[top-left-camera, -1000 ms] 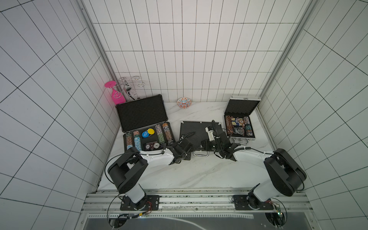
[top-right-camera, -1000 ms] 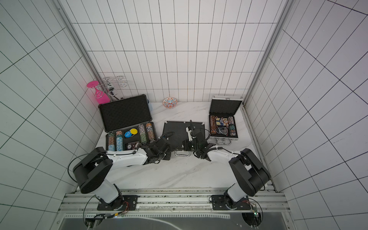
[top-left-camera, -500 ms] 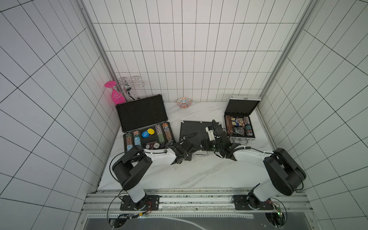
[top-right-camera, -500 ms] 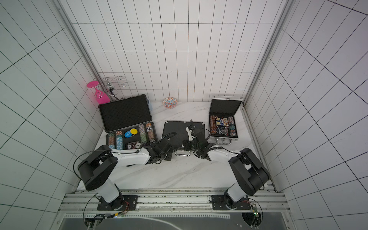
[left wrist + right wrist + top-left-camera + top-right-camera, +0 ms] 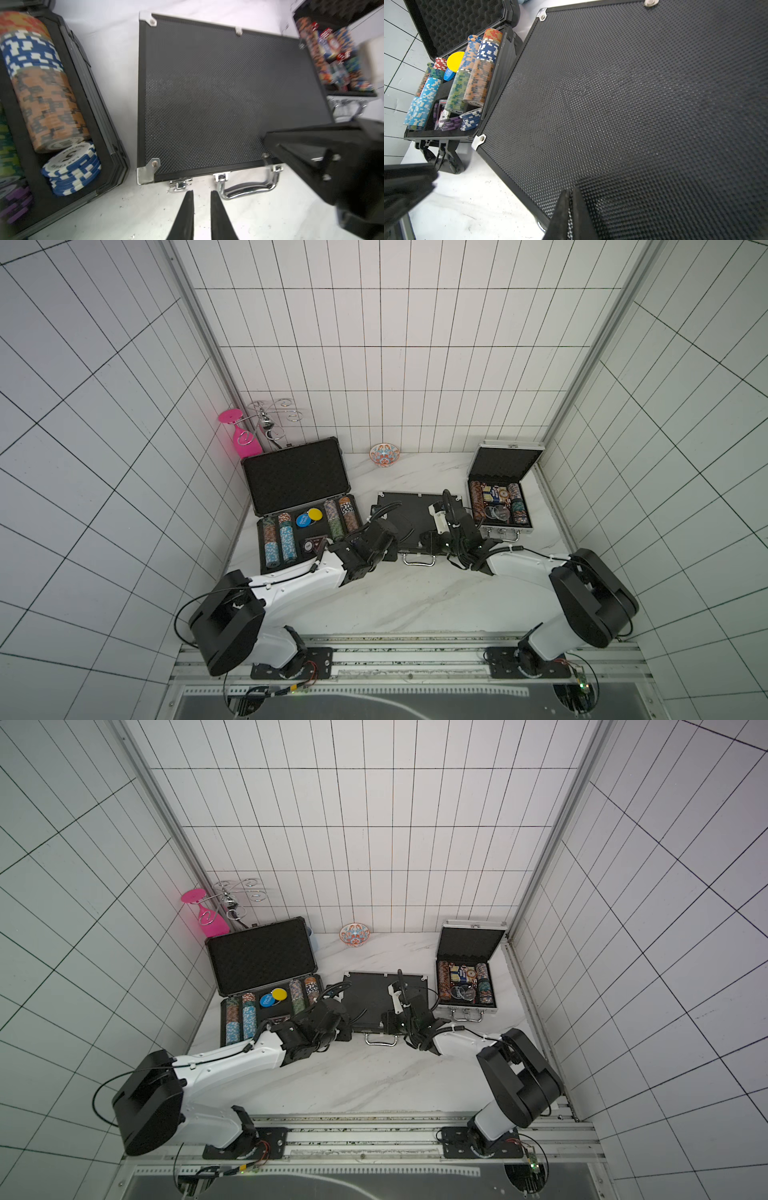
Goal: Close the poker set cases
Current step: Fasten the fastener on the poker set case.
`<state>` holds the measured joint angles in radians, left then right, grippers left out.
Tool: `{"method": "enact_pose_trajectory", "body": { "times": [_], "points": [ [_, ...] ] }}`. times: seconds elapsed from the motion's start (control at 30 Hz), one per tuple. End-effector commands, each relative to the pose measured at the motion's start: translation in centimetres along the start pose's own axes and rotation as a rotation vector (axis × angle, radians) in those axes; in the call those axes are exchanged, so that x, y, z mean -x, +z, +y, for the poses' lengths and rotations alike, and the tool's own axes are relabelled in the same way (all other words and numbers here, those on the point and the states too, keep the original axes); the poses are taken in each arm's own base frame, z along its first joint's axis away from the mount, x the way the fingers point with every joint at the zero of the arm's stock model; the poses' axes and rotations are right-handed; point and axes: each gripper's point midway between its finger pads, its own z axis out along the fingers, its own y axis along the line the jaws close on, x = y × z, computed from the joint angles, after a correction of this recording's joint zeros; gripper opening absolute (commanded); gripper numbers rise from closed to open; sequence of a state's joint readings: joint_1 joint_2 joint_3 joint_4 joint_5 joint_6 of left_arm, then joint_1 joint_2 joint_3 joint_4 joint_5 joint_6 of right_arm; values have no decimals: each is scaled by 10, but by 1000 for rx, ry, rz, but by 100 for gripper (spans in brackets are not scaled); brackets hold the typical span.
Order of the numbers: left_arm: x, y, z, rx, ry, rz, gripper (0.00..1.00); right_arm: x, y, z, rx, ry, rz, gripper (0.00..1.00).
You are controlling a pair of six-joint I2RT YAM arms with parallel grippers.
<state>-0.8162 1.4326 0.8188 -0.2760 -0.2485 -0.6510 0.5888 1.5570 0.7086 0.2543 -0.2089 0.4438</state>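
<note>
The medium case point(image 5: 415, 522) lies shut between my 2 grippers. My left gripper point(image 5: 200, 195) hovers slightly parted by its latch (holding nothing); my right gripper point(image 5: 572, 192) rests closed on the lid.

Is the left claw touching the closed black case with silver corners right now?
Apart. In the left wrist view the left claw ends just short of the black textured case with silver corners; bare white tabletop shows between fingertips and latch.

walls point(image 5: 395, 364): white tile, dark grout | tabletop point(image 5: 395, 597): white marble | light: even
</note>
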Motion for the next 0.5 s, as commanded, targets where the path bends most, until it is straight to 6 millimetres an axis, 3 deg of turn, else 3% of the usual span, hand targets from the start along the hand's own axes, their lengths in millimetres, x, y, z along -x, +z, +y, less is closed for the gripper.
{"method": "enact_pose_trajectory", "body": {
  "times": [0.0,0.07,0.17,0.27,0.47],
  "points": [
    [-25,18,17,31,-64,54,7,-88,-3,-58,-201,51,288,10],
    [-28,23,25,33,-90,52,7,-86,-4,-59,-206,37,286,12],
    [-25,26,33,40,-99,43,22,-85,-4,-64,-230,23,288,13],
    [-23,30,34,-24,-167,52,28,-87,-4,-68,-234,29,295,13],
    [-30,34,14,-205,-354,86,39,-86,0,-69,-230,29,295,13]
  ]
}}
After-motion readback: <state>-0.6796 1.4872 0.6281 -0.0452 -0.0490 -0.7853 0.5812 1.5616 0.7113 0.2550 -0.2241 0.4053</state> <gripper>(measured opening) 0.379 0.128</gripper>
